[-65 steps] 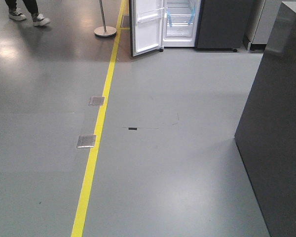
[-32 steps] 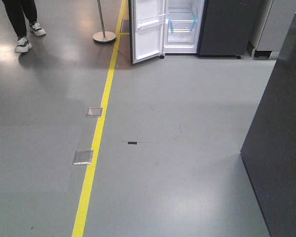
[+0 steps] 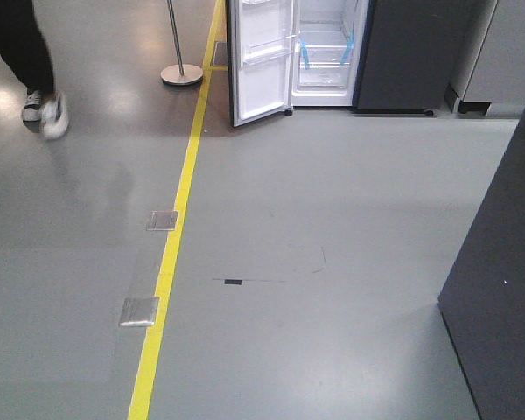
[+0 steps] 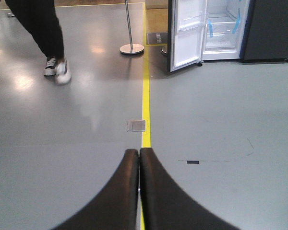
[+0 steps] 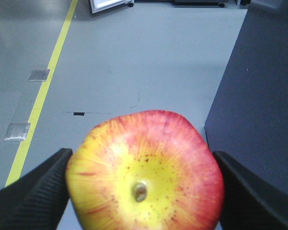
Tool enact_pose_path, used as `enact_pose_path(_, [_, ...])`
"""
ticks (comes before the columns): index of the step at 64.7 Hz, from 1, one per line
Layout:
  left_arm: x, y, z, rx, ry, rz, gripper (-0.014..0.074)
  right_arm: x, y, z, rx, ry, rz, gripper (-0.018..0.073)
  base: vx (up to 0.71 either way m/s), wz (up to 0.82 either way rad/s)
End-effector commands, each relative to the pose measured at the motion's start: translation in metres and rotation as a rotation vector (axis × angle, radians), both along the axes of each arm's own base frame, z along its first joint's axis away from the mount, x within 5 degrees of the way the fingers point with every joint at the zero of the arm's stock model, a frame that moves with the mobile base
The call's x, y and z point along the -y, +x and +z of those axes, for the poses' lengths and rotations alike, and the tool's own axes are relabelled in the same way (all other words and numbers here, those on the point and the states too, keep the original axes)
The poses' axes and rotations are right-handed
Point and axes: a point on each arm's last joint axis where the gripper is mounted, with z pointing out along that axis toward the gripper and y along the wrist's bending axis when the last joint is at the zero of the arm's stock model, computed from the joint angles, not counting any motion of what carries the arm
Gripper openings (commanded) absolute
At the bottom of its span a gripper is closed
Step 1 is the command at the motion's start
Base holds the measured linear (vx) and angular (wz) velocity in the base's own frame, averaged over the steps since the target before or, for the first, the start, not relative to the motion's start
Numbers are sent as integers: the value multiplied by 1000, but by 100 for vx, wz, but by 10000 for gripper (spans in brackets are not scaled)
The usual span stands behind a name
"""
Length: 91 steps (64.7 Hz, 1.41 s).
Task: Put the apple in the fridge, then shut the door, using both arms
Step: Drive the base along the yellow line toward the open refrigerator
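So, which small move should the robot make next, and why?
Probably roll the base forward toward the fridge: the right end effector holds the apple and the door stands open, but the fridge is far off across the floor, out of reach.

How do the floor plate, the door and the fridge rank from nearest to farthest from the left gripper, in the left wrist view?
1. Plate: just ahead, beside the yellow line.
2. Door: far ahead, right, open.
3. Fridge: behind the door.
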Motion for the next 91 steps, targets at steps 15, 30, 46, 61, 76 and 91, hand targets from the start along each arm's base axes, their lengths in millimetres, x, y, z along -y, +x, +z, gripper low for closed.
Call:
enact_pose_path(15, [1, 1, 0, 60, 1, -16, -5, 1, 3, 15, 107, -8, -9, 132, 30, -1])
enact_pose_path(30, [1, 1, 0, 60, 1, -16, -5, 1, 3, 15, 107, -9, -9, 132, 30, -1])
enact_pose_path(46, [1, 1, 0, 60, 1, -16, -5, 1, 3, 15, 107, -9, -9, 132, 30, 1])
enact_pose_path(61, [1, 1, 0, 60, 1, -16, -5, 1, 3, 15, 107, -9, -9, 132, 29, 4])
enact_pose_path(76, [1, 1, 0, 60, 1, -16, -5, 1, 3, 15, 107, -9, -9, 132, 28, 6])
enact_pose_path(91, [1, 1, 0, 60, 1, -16, -5, 1, 3, 15, 107, -9, -9, 132, 26, 1])
